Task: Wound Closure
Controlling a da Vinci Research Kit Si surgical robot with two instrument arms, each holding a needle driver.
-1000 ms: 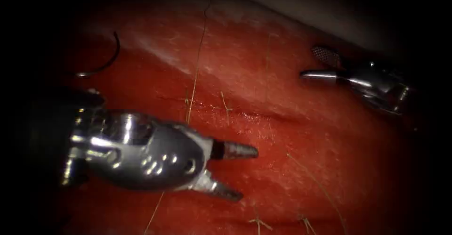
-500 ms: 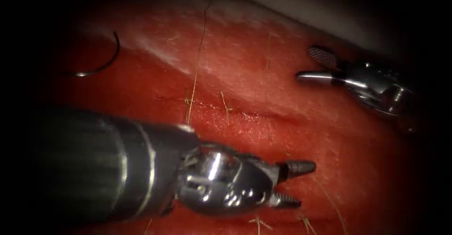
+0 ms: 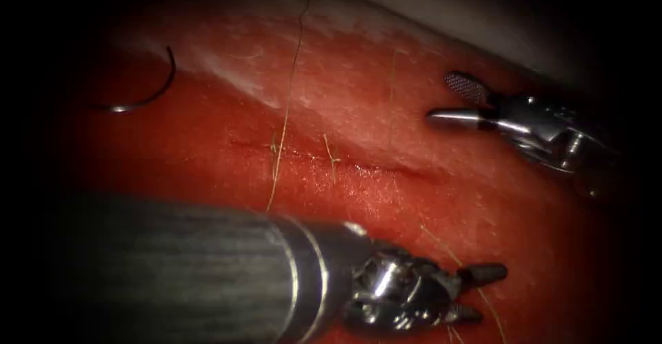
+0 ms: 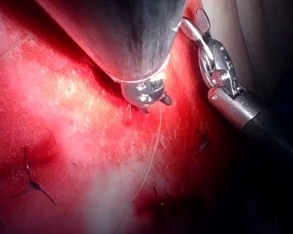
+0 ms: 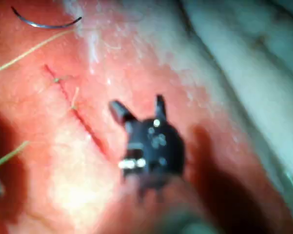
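Count: one needle, two tools, more than one cut, two short knotted stitches across the cut in the middle, two long thread strands.
Needle (image 3: 148, 85): a thin dark curved needle; it lies loose on the tissue (image 3: 386, 75) near its far left corner, well left of the cut, held by neither tool and not driven in. It also shows in the right wrist view (image 5: 44, 22).
Thread (image 3: 286, 109): a pale strand runs from the tissue's far edge down across the left part of the cut toward the left tool's shaft.
Cut (image 3: 324, 161): a narrow dark line running left to right across the middle of the tissue, edges close together, with two stitches (image 3: 331, 154) side by side on its left half.
Left tool (image 3: 479, 292): at the tissue's near edge, below the cut's right end; fingers narrowly apart, holding nothing.
Right tool (image 3: 452, 99): near the tissue's far right edge, above the cut's right end; fingers spread wide, holding nothing.
Open room: bare tissue lies between the two tools and between the needle and the cut.
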